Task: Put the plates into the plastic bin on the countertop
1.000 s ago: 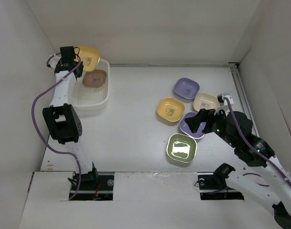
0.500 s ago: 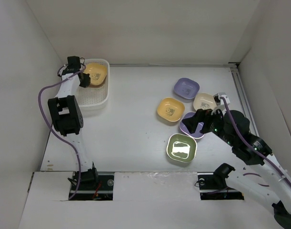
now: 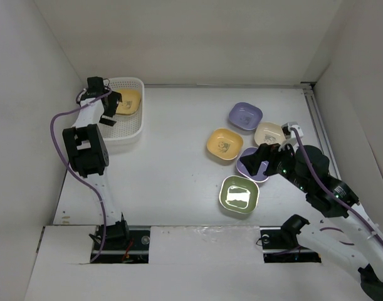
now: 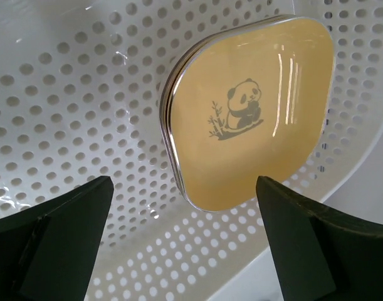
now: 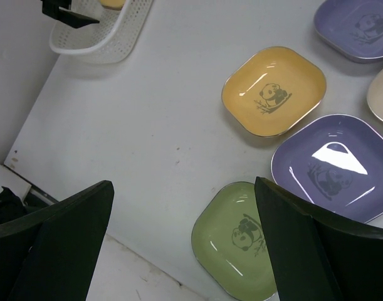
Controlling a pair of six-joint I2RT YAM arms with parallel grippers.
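Left hand [image 3: 110, 106] first: fingers [image 4: 59, 238] spread wide apart, nothing between them, hanging over the far left corner of the bin [image 3: 132, 133]. Straight below it in the left wrist view sits the top yellow plate [image 4: 251, 116], panda print up, lying flat in the bin [image 4: 66, 113] and close to its curved wall. A second rim peeks out along that plate's left edge, so it rests on at least one more plate; the colour underneath I cannot tell. From above, the top yellow plate [image 3: 129, 101] fills the far end of the bin, and the near end shows bare mesh.

Over to the right hand [image 3: 260, 160]: fingers [image 5: 59, 244] also well apart, gripping nothing, poised above the cluster of loose plates. Directly beneath it lies the near lavender plate [image 3: 250, 167], partly covered from above, with a bright glare on it in the wrist view [image 5: 332, 166]. Just in front, toward the arm bases, is the green plate [image 3: 239, 194], shining under the light [image 5: 241, 235]. To its far left is the loose yellow plate [image 3: 224, 143], right way up [image 5: 274, 91]. Beside that, the cream plate [image 3: 269, 133], and farthest back the far lavender plate [image 3: 245, 116]. All five lie flat on the white surface [image 3: 178, 157], close together on the right side, well apart from the bin on the left
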